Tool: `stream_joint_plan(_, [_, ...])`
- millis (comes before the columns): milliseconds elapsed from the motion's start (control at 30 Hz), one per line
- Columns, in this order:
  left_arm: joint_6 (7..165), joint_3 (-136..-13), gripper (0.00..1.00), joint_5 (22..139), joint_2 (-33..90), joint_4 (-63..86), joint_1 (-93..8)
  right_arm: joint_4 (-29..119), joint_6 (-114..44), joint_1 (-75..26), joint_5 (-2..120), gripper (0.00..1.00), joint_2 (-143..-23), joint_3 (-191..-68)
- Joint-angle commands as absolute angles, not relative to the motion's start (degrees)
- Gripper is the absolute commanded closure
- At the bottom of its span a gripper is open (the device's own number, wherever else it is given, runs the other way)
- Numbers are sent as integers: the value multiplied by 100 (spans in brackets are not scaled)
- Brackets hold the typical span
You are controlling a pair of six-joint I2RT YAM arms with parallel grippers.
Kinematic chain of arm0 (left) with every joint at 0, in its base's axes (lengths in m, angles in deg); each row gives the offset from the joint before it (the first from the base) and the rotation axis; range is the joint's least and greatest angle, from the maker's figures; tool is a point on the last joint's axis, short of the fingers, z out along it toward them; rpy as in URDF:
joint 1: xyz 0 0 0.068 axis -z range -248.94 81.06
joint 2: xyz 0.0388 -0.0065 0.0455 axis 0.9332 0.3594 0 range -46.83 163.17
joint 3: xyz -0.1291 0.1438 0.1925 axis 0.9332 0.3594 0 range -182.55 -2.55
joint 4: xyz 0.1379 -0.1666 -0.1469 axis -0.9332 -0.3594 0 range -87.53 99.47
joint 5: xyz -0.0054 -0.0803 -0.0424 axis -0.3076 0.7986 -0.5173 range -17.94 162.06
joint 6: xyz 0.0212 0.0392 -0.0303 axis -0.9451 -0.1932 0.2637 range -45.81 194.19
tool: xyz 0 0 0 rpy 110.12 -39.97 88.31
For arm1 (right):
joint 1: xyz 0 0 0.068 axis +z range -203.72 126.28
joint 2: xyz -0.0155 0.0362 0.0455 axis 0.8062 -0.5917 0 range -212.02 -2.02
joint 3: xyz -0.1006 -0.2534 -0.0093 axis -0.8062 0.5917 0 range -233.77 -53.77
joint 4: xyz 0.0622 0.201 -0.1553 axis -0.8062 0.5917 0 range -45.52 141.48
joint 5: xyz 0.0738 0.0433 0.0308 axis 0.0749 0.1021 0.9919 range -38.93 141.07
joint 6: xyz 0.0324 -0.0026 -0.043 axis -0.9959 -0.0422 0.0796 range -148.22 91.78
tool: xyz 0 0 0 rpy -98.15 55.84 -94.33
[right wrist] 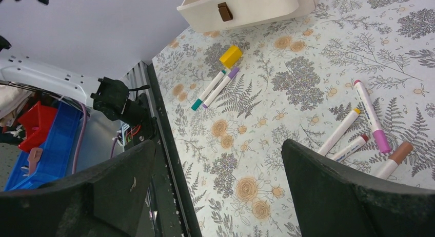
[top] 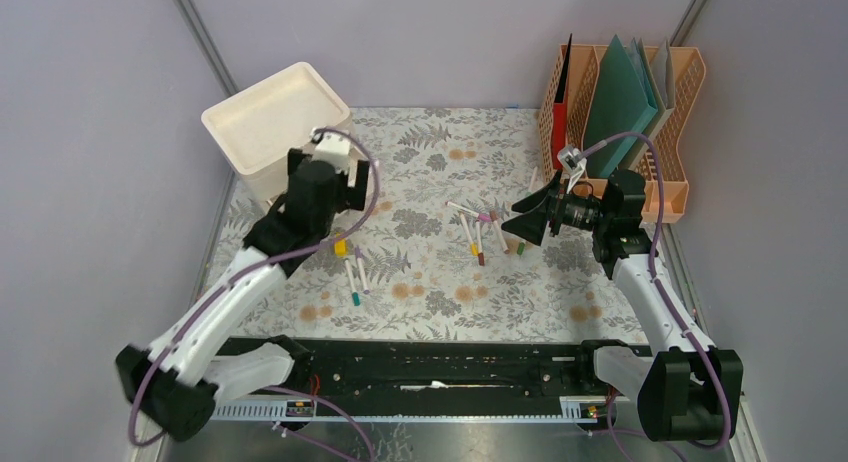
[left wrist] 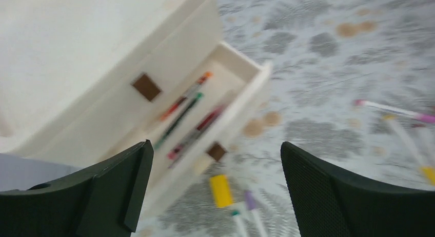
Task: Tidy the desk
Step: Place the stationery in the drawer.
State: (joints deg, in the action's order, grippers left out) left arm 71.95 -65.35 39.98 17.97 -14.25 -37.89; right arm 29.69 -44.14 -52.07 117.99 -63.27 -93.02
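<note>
counter (top: 440,292) runs from the front rail to the back wall. The cloth cover is soft and will probably ruck if a fingertip drags, so touch down light. Nothing to grab on the counter itself. The job is the loose stuff on it.

far left, back corner: white drawer box (top: 268,122). Its drawer (left wrist: 225,88) is pulled out with several markers lying inside. There's a brown knob (left wrist: 217,151) on the front.

left claw (left wrist: 215,144): spread wide, holding nothing, over the drawer front.

just in front of the drawer: yellow block (left wrist: 221,191). It's small and looks light and stiff, so take it across the flat sides. Next to it the green-capped marker (right wrist: 208,91) and purple-capped marker (right wrist: 221,86) lie parallel, nearly touching. They probably need nudging apart before a clean pinch.

centre: marker scatter (top: 482,232), a few close together. They should be light and rigid with smooth round barrels, so expect rolling and slip. Pinch mid-barrel with jaws square across the axis, outliers first.

right claw (top: 518,222): spread, holding nothing, at the right edge of the scatter and pointing left. It's well up off the cloth.

far right, back corner: peach file rack (top: 672,102) with folders (top: 615,107) standing in it. Looks tidy, so leave it.
</note>
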Motion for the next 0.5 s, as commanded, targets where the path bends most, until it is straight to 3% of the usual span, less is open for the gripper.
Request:
stream_joint_plan(0, [8511,-5224,1,6203,711,97,-3782,3037,-4141,-5255,11812,0,-6223,-9546])
stream_joint_plan(200, [9126,-3852,1,6852,-260,1486,-3787,3285,-3798,-5285,11807,0,-6271,-9598])
stream_joint_plan(467, [9383,-3402,1,7094,-258,1807,-3782,3812,-3189,-5293,11753,0,-6284,-9735])
